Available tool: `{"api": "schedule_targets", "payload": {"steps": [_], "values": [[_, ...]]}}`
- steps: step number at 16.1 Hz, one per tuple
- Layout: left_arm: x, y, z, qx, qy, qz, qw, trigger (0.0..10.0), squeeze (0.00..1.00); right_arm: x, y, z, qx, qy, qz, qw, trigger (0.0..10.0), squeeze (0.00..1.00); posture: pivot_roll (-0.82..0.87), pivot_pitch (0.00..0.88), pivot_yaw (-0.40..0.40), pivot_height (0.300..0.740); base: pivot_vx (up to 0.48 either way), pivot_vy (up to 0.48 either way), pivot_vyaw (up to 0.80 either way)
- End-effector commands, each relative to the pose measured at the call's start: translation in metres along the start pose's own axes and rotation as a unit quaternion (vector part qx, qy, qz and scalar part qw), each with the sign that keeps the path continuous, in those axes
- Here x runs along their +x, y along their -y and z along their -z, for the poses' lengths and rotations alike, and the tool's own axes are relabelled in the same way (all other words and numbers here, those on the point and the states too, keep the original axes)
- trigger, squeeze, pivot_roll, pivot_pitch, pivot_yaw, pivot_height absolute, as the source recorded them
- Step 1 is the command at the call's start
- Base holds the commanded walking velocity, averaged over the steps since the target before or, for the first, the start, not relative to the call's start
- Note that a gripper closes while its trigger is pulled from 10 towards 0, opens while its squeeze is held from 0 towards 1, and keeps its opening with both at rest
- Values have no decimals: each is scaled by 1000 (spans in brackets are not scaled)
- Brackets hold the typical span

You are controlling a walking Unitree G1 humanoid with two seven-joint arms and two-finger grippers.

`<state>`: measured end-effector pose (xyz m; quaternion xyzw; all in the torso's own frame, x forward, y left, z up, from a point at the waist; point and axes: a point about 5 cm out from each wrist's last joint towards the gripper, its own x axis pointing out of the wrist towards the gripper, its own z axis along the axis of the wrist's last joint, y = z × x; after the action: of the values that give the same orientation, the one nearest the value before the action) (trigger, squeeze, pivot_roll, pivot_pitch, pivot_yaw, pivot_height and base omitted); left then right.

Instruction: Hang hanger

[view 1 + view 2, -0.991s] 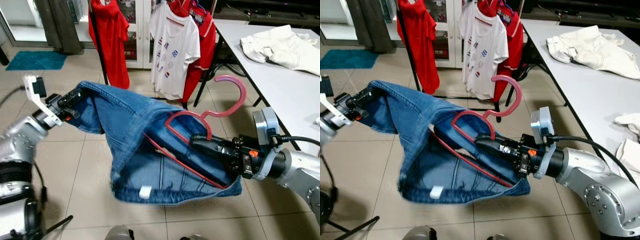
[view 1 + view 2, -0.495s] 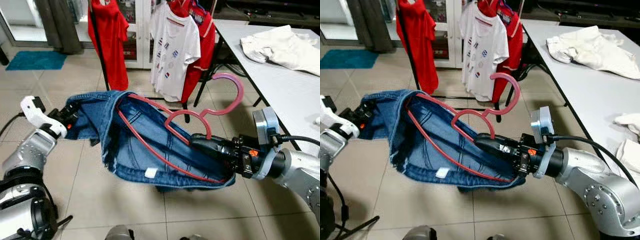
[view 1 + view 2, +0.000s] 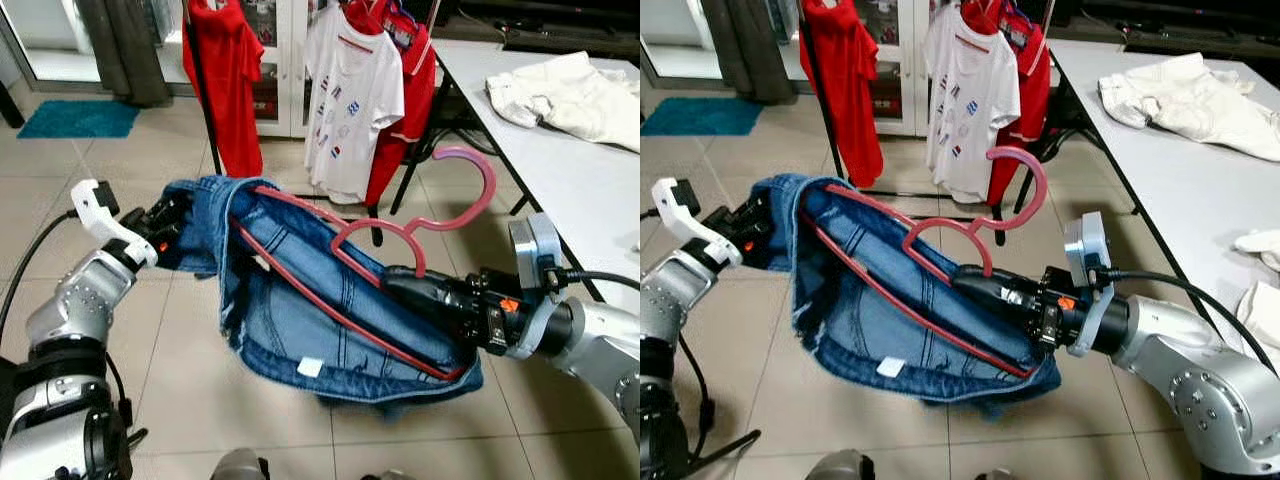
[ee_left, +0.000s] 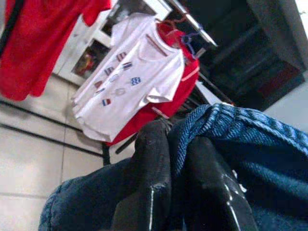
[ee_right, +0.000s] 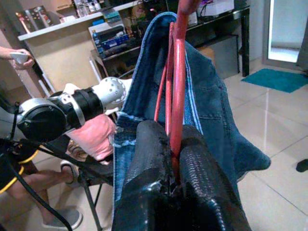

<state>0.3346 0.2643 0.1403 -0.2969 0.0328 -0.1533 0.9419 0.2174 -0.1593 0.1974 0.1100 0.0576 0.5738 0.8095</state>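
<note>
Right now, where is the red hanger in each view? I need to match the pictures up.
Left eye: hanger mid-frame, pink hook up right, bars inside the jeans.
Right eye: hanger mid-frame, right gripper clamped at its neck.
Left wrist: no hanger made out; left gripper pinches the denim.
Right wrist: hanger runs up from between the fingers.
Shared landmark: white T-shirt on the rack, also in the left wrist view.

The white surface (image 3: 560, 150) carries a crumpled cream garment (image 3: 565, 92) at its far part, and the tiled floor (image 3: 150, 380) carries a teal mat (image 3: 78, 118).
</note>
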Motion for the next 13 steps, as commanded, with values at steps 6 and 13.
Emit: {"api": "schedule_targets", "payload": {"steps": [6, 13], "values": [[-24, -17, -2, 54, -23, -26, 998, 10000, 1000, -5, 2, 1, 6, 10, 23, 1000, 10000, 0, 29, 25, -23, 740, 0, 0, 0], [-59, -30, 17, 65, -41, -34, 996, 10000, 1000, -2, 9, 7, 24, 51, 89, 994, 10000, 0, 42, 52, -43, 740, 0, 0, 0]]}}
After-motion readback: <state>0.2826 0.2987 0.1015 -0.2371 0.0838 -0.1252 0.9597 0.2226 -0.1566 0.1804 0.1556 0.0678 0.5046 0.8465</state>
